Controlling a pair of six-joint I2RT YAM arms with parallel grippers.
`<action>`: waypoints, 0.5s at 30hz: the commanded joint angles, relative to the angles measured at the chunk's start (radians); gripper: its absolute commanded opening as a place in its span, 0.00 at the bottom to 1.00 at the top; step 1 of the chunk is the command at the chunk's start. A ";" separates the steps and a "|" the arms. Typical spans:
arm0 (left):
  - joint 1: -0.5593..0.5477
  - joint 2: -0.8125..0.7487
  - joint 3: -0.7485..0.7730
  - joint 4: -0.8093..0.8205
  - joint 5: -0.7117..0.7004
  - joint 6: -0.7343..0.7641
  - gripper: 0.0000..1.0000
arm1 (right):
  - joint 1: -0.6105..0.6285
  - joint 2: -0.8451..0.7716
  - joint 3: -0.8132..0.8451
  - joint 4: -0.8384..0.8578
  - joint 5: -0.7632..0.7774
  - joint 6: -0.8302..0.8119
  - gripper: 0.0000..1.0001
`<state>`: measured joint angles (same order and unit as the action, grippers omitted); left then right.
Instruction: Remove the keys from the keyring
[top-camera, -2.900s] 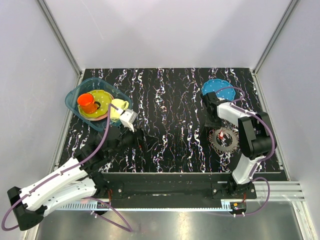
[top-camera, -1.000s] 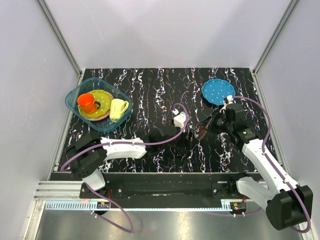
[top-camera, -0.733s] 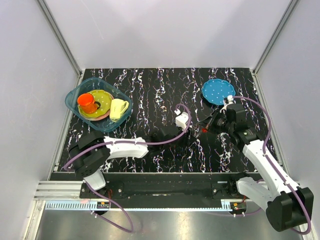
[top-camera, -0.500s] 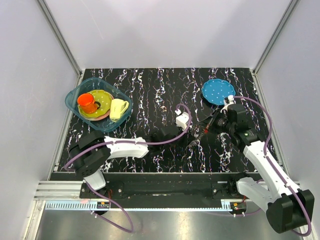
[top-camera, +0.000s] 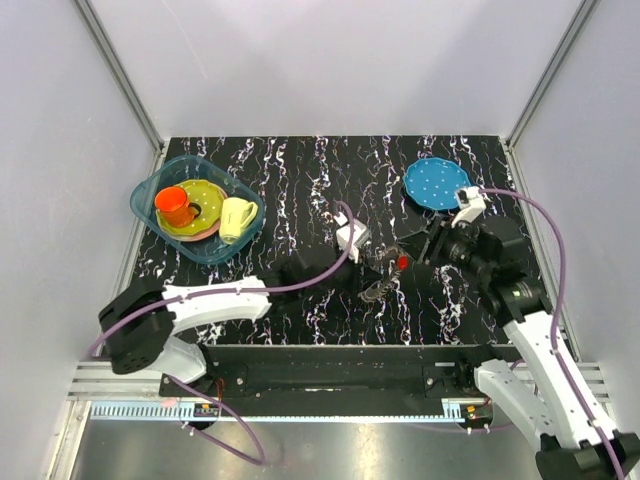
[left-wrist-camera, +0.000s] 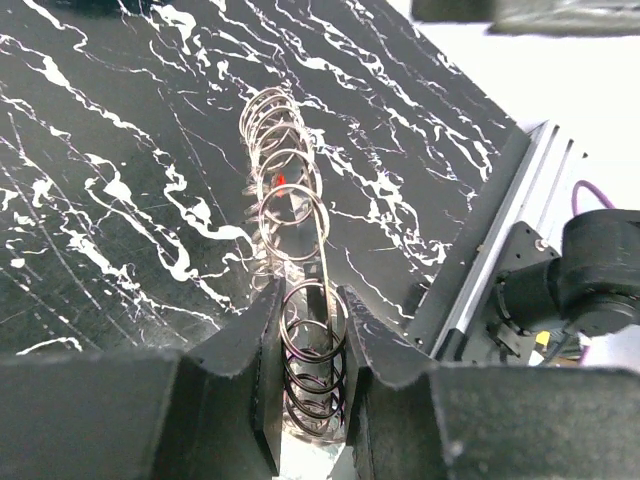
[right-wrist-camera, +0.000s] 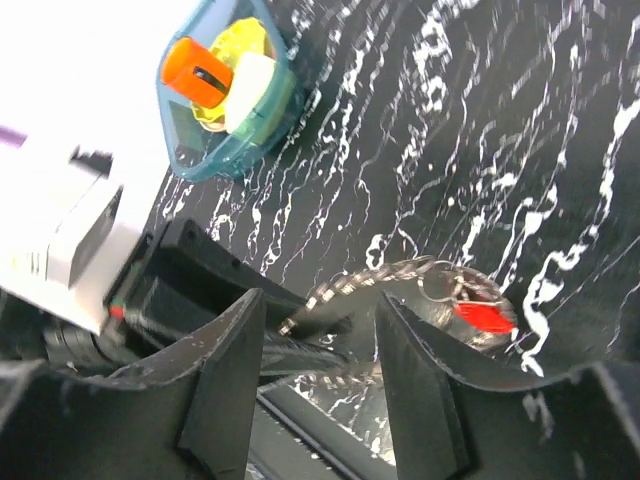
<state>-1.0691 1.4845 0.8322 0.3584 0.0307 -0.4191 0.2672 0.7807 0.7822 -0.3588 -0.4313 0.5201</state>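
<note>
**A:** The black, white-veined table (top-camera: 300, 190) is sitting inside pale grey walls. Where is the keyring (left-wrist-camera: 290, 215) lying?

**B:** Just off centre, toward four o'clock in the overhead view. The left gripper (left-wrist-camera: 310, 325) is clamping it, with its fingers (left-wrist-camera: 250, 350) pinching the near end of the wire coils. The rest is stretching away edge-on. I can't tell whether the far end is touching the table.

**A:** Why is it being held that way?

**B:** I'd judge it's being steadied so the other arm can work on it. The red key (right-wrist-camera: 482, 315) is dangling from the far end, toward three o'clock and facing the right gripper (right-wrist-camera: 318, 330).

**A:** Is that one gripping anything?

**B:** No, its jaws are standing apart with nothing between them. The ring and key are lying just beyond the tips, so the key is not yet coming off.

**A:** And the crockery?

**B:** It's sitting well out of the way. The blue dotted plate (top-camera: 435, 183) is at two o'clock, and the clear blue tub (top-camera: 150, 215) holding the orange cup (top-camera: 175, 205) is at ten.

**A:** Is any writing showing?

**B:** None that I can read — no brand or label anywhere.
</note>
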 joint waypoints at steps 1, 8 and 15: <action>0.015 -0.157 -0.028 -0.001 0.038 0.020 0.00 | -0.003 -0.153 0.032 0.014 -0.035 -0.216 0.55; 0.031 -0.345 -0.076 -0.113 0.028 0.042 0.00 | -0.002 -0.322 -0.187 0.306 -0.110 -0.206 0.63; 0.047 -0.513 -0.113 -0.220 0.018 0.037 0.00 | -0.002 -0.267 -0.281 0.530 -0.271 -0.088 0.70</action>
<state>-1.0325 1.0481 0.7212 0.1516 0.0490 -0.3958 0.2672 0.4603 0.5114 -0.0437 -0.5735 0.3698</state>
